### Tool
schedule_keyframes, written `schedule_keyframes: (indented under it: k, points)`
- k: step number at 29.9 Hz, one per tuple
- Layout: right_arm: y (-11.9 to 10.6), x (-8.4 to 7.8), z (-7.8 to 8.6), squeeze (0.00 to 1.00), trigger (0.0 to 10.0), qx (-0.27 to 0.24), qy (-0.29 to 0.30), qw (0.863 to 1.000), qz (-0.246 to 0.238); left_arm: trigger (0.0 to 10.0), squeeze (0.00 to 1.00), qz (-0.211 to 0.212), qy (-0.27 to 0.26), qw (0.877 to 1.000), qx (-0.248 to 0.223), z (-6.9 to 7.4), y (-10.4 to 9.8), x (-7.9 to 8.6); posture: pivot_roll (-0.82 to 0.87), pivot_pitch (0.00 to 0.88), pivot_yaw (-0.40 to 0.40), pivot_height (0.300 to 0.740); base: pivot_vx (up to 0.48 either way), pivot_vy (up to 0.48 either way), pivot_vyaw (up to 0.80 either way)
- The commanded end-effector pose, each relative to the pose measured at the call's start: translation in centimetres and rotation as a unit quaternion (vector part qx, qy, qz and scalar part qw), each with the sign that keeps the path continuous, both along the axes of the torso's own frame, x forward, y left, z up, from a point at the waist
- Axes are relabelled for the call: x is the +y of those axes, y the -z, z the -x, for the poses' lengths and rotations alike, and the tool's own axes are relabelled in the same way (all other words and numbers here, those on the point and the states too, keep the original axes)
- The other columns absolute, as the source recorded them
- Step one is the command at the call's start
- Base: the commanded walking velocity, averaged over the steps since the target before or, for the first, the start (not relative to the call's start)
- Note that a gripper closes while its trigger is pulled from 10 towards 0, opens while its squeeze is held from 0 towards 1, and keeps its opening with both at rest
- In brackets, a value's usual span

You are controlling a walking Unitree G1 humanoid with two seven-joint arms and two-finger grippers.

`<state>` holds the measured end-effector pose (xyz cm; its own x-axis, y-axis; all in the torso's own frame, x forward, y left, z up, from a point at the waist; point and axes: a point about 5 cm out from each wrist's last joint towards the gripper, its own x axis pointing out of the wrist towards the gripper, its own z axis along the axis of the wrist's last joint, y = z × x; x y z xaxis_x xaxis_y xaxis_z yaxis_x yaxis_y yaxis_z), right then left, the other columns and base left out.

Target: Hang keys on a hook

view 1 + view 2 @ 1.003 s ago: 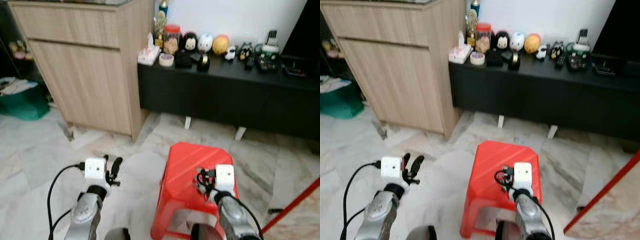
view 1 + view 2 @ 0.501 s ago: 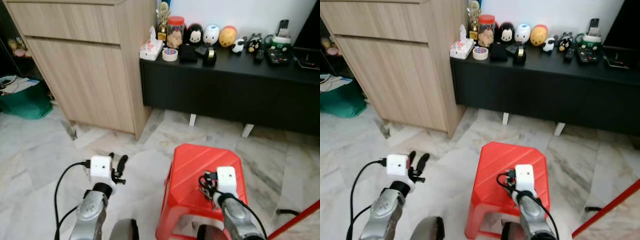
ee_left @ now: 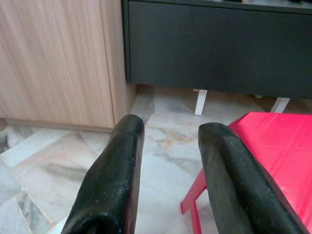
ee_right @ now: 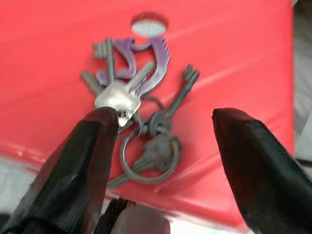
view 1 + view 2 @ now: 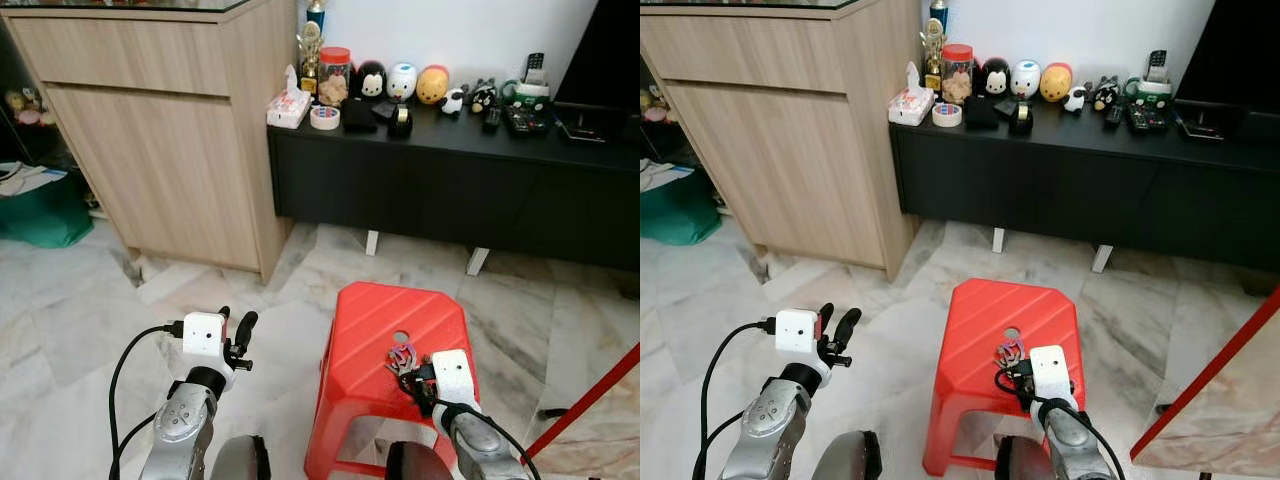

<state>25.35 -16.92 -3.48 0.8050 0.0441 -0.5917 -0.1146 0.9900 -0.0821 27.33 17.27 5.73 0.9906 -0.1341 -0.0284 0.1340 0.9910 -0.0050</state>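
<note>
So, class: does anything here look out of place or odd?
Yes: a bunch of keys lies loose on the red stool, beside its centre hole, not on any hook. The right gripper is open just above it. The left gripper hangs open over the floor.

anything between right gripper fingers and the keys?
No. In the right wrist view the right gripper is open, its fingers straddling the keys on the red stool; one finger overlaps a key's head.

Glossy red plastic stool (image 5: 375, 330), seemingly metal keys (image 4: 136, 112), matt wood-grain cabinet (image 5: 170, 130), polished marble floor (image 5: 70, 320)
</note>
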Motion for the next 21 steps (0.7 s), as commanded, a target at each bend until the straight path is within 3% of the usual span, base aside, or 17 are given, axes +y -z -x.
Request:
schedule_keyframes:
  k: [1, 2, 3, 4, 21]
  points:
    - [0.19, 0.19, 0.01, 1.00, 10.0, 0.015, 0.000, 1.000, -0.006, 10.0, 0.00, -0.007, 0.004, 1.000, 0.005, 0.06, 0.17, -0.11, 0.04, 0.012, -0.038, 0.596, 0.000, 0.000, 0.00]
    - [0.33, 0.45, 0.05, 0.33, 10.0, 0.025, -0.006, 1.000, -0.010, 10.0, 0.00, -0.009, 0.004, 1.000, 0.005, 0.07, 0.17, -0.08, 0.04, 0.012, -0.038, 0.596, 0.000, 0.000, 0.00]
    - [0.36, 0.54, 0.06, 0.33, 10.0, 0.028, -0.009, 1.000, -0.011, 10.0, 0.00, -0.009, 0.004, 1.000, 0.005, 0.07, 0.17, -0.07, 0.04, 0.012, -0.038, 0.596, 0.000, 0.000, 0.00]
    - [0.37, 0.65, 0.01, 0.00, 10.0, 0.032, -0.013, 0.999, -0.011, 10.0, 0.00, -0.010, 0.004, 1.000, 0.005, 0.08, 0.16, -0.01, 0.04, 0.012, -0.038, 0.596, 0.000, 0.000, 0.00]
    - [0.33, 0.00, -0.54, 0.00, 10.0, 0.058, 0.015, 0.998, -0.011, 10.0, 0.00, -0.013, 0.003, 1.000, 0.007, 0.14, 0.21, 0.08, 0.04, 0.014, -0.034, 0.596, 0.000, 0.000, 0.00]
